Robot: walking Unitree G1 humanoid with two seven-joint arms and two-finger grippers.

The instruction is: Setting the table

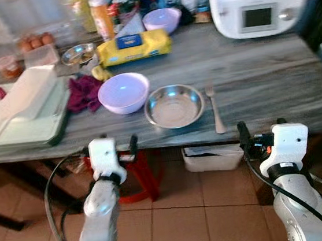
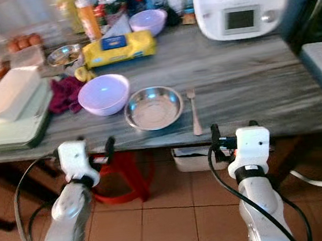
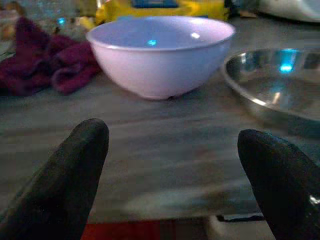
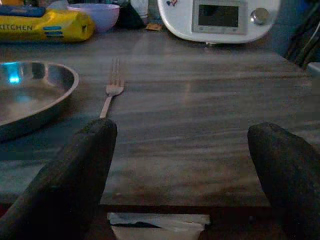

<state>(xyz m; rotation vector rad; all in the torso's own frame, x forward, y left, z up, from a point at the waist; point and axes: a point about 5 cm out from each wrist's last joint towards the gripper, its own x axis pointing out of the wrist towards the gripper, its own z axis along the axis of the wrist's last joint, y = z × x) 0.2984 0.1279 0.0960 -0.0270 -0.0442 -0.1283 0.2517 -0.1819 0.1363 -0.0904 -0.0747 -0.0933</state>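
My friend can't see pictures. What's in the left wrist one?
A lilac bowl stands on a grey table, a steel plate beside it. Two black fingers of the left gripper spread open before the bowl.

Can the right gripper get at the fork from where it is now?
Probably yes: the right gripper is open at the table edge, and the fork lies just ahead beside the steel plate, nothing between.

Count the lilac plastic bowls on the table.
2. One lilac bowl sits near the front edge, left of the steel plate; the other bowl stands at the back among bottles.
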